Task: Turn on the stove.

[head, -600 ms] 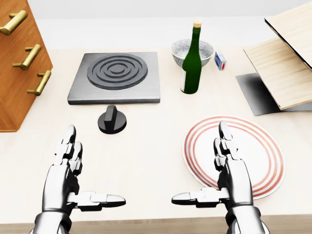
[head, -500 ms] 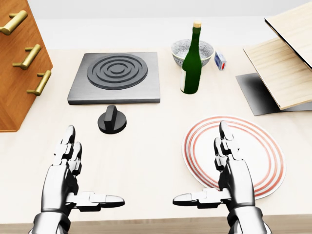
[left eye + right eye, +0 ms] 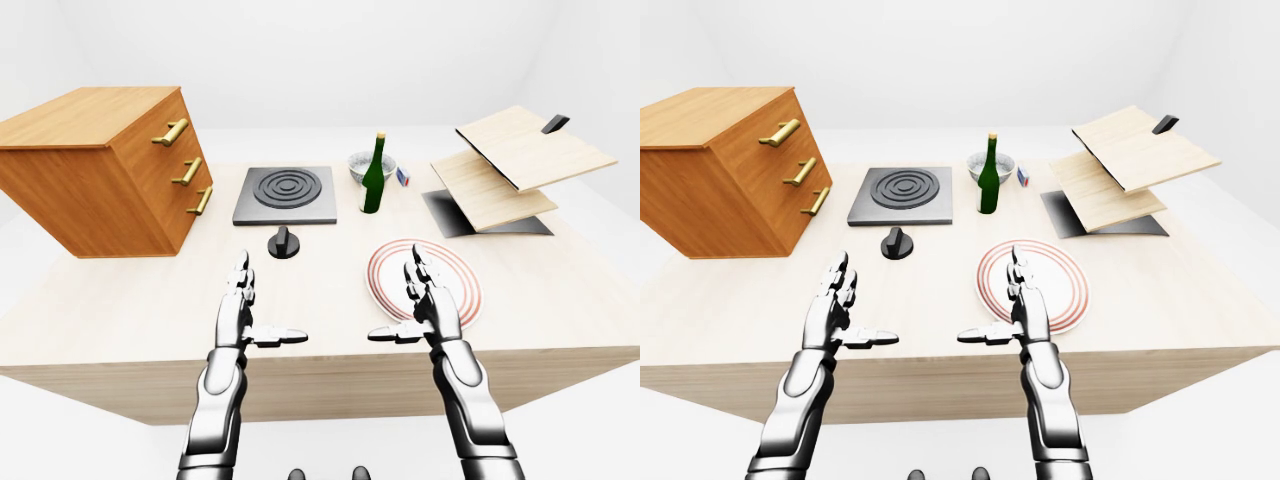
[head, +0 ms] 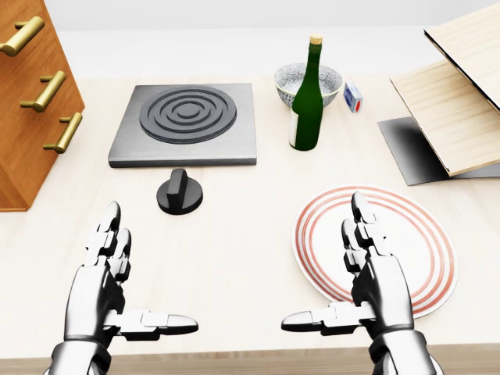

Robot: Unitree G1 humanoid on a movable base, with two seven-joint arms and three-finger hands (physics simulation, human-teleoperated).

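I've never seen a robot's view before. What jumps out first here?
Two shiny metal hands, the left hand and the right hand, hover open over a pale table at the bottom of the head view. Above the left one sits a black knob just below a dark stove plate. The right one hangs over a red-ringed plate, with a green bottle standing higher up.

Our left hand (image 4: pixel 105 293) and right hand (image 4: pixel 373 285) were glossy chrome-silver, each with several segmented fingers (image 4: pixel 361 223) built from short blocky links with dark seams at the joints. We had rounded metallic palms that narrowed into smooth, tapered silver forearms (image 3: pixel 218 410), where darker bands marked the wrists. In the left-eye view we showed two dark rounded feet (image 3: pixel 325 473) at the bottom edge.
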